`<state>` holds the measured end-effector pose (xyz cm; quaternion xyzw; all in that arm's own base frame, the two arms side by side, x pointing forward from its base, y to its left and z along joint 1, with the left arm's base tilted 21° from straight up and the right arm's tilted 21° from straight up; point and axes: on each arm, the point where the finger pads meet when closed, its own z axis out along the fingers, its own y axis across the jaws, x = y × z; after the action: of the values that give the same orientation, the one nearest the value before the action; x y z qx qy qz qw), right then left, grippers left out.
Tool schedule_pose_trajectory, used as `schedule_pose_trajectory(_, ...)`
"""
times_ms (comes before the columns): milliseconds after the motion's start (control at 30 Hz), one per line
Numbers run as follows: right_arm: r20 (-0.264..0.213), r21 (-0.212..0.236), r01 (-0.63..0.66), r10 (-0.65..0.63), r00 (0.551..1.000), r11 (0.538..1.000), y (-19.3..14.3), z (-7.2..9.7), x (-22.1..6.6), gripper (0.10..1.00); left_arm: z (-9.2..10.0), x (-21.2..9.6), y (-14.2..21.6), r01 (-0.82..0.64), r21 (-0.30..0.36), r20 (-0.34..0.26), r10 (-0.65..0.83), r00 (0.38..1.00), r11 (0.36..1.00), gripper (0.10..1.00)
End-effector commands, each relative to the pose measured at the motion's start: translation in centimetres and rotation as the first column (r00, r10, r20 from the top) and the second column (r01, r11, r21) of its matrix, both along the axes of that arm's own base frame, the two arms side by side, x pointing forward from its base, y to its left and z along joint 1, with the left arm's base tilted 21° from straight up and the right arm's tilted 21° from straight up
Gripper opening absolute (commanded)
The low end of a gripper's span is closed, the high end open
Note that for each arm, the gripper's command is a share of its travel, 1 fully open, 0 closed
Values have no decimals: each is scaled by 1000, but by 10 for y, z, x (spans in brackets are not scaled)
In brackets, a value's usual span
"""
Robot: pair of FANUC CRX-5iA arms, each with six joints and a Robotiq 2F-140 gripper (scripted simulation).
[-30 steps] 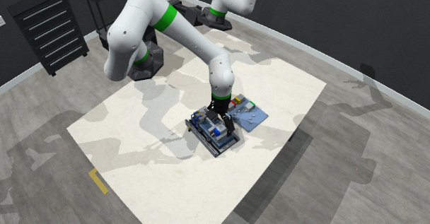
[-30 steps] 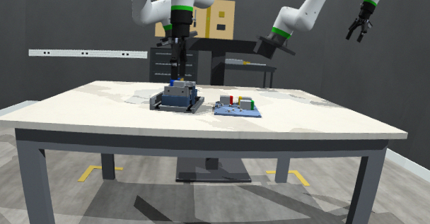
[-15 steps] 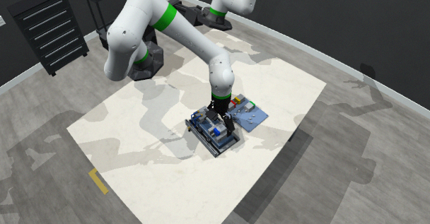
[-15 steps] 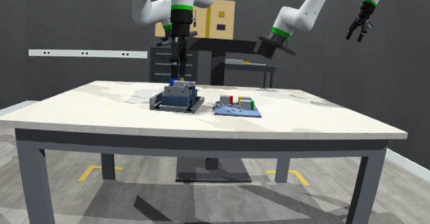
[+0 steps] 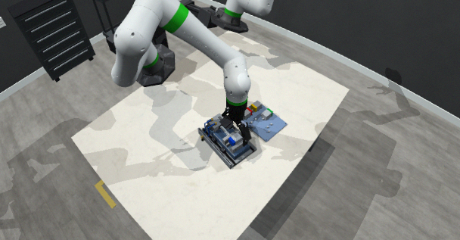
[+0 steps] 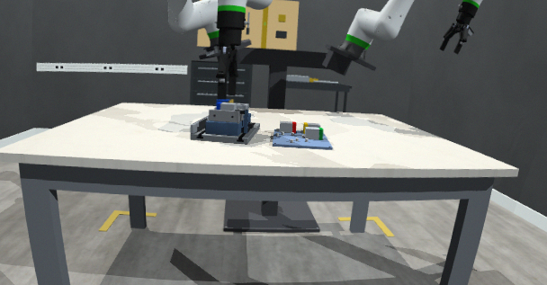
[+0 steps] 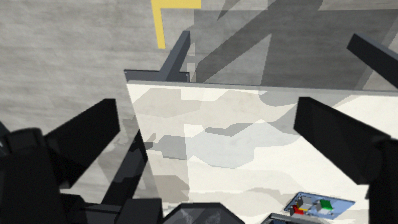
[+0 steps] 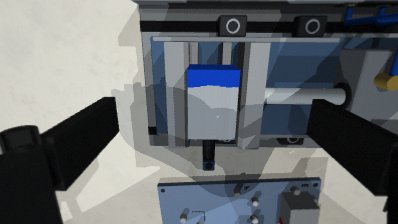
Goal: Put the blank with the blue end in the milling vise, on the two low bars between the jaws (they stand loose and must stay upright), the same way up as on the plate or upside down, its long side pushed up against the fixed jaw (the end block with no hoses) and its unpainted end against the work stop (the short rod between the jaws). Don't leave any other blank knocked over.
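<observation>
The blue-ended blank lies between the jaws, its side close along the fixed jaw, with a thin gap to the moving jaw. Its unpainted end is at the work stop; contact cannot be told. The blue end looks slightly raised, its end face showing. Two low bars show upright beyond the blue end; the rest is hidden beneath. My right gripper is open above, fingers wide of the blank. My left gripper is open, far away.
The blue plate beside the vise holds the red-ended blank, yellow-ended blank and green-ended blank, none seen knocked over. Blue hoses stand at the vise's moving-jaw end.
</observation>
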<state>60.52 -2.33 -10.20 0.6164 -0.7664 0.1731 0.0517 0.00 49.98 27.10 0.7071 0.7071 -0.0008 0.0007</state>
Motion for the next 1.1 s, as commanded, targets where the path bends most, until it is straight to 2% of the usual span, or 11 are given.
schedule_pose_trajectory(0, 2, 0, -1, 1, 1000, 1000, 1, 1, 1, 1000, 1, 0, 0, 0, 2, 0, 0, 1000, 1000, 1000)
schedule_pose_trajectory(1067, 2, 0, -1, 1, 1000, 1000, 3, 7, 0, 1000, 1, 0, 0, 0, 2, 0, 0, 1000, 1000, 1000)
